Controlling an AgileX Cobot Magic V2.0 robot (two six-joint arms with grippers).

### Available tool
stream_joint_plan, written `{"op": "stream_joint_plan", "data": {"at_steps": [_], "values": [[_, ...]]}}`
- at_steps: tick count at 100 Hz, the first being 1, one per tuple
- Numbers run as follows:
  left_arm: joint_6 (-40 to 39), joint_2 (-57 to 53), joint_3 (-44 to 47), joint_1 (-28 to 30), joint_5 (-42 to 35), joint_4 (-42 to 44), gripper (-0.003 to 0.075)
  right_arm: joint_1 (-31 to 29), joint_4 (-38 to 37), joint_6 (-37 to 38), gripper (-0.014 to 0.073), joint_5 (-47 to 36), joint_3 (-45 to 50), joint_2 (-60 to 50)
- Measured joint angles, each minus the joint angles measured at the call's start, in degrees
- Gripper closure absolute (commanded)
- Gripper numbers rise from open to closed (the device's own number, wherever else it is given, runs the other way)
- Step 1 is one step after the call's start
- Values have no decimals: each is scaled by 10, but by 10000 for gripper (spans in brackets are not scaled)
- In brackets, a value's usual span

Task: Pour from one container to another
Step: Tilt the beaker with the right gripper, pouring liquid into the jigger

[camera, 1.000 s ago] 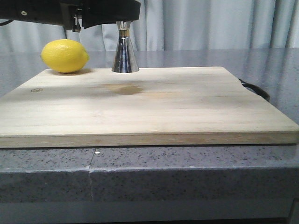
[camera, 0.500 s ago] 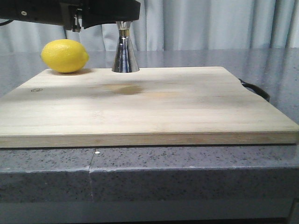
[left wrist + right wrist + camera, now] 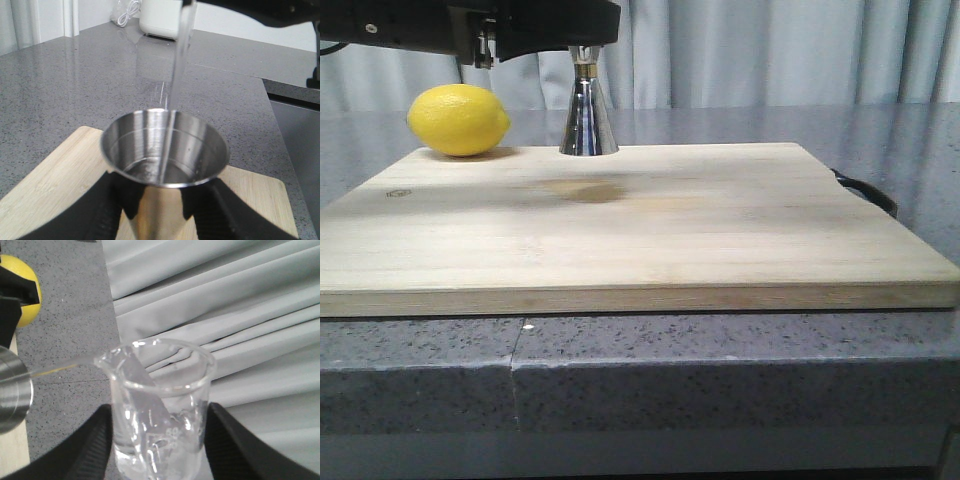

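- Pouring under way as I watch from the remote station: a thin clear stream (image 3: 172, 95) falls into the open mouth of the steel jigger (image 3: 165, 150).
- Far left of the front view: a lemon (image 3: 458, 119) sits at the back left corner of the wooden board (image 3: 640, 225), apart from the jigger.
- Next along: the jigger (image 3: 588, 110) is held upright just above the board, wide base down, thin gold band at its waist; its top is hidden behind a dark arm body (image 3: 470, 25) crossing the upper left of the frame.
- Left gripper (image 3: 162, 202): my left wrist view shows its dark fingers (image 3: 107, 210) pressed on either side of the jigger's upper cup, so it is clamped on the jigger. Some clear liquid lies in the cup.
- Right gripper (image 3: 159, 440): fingers (image 3: 92, 445) close against both sides of the glass beaker (image 3: 159, 415), gripping it. The beaker is tipped, lip toward the jigger (image 3: 12, 390), liquid running off the lip in a fine stream (image 3: 60, 366).
- Right of the board: a dark curved object (image 3: 868, 192) at its edge; I cannot tell what it is.
- Grey speckled counter (image 3: 720, 380) under the board, pale curtain (image 3: 770, 50) behind.
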Motion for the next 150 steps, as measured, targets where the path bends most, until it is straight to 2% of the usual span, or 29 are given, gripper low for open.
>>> {"op": "stream_joint_plan", "data": {"at_steps": [150], "values": [[0, 0, 0, 0, 0, 0, 456, 0, -93, 0, 256, 2, 0, 0]]}}
